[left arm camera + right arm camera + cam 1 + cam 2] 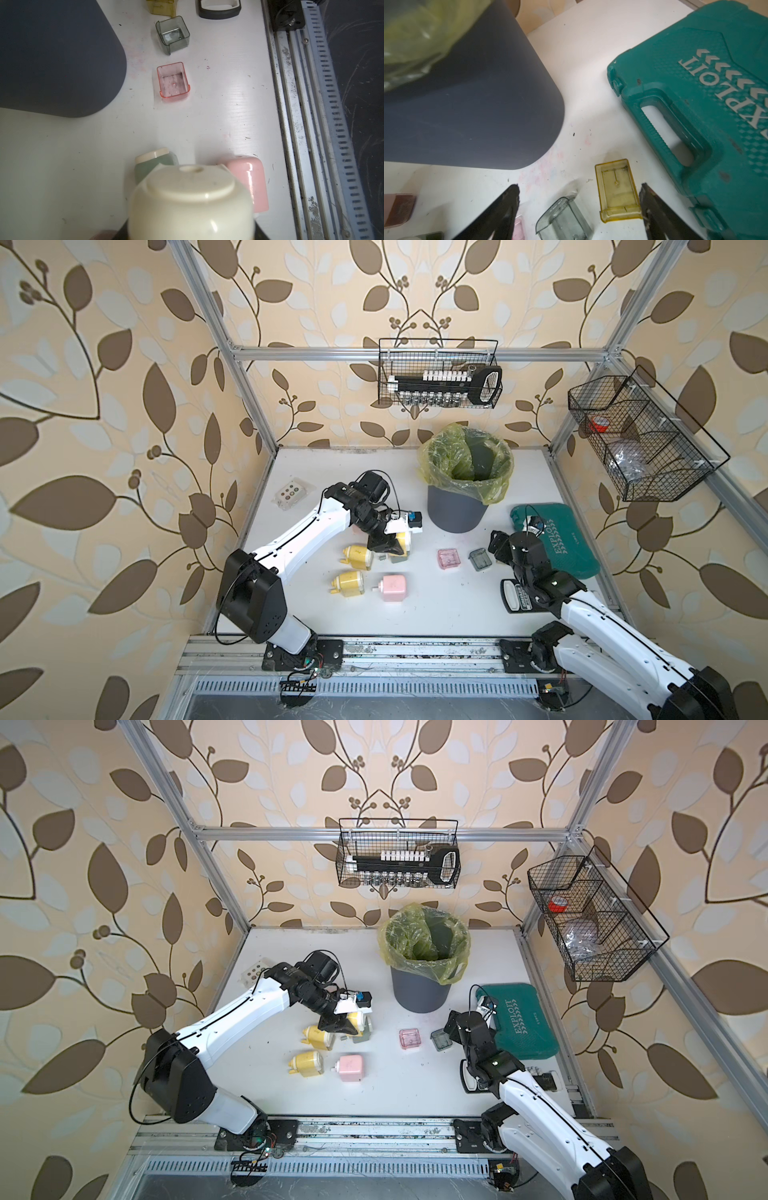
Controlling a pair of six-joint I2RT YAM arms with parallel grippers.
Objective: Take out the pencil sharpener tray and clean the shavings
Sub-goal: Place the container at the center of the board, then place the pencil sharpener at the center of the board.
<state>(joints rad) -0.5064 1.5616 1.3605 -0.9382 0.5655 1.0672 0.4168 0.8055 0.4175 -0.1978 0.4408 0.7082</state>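
L gripper (388,548) clamps sharpener (191,203) | R gripper (579,187) jaws wide, empty, over yellow tray (617,191) (looks emptied) | step: tray out, lying free | next: lift R clear w/o nudging it

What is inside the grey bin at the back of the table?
A yellow-green plastic bag lines the grey bin. Its folds cover the bottom, so any contents cannot be seen.

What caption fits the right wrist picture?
Open right pincer above yellow tray and grey tray, near bin and green tool case.

Robot lab cell: alu frame (415,351), wallpaper panels (104,364), wire basket (384,381) w/ tools.
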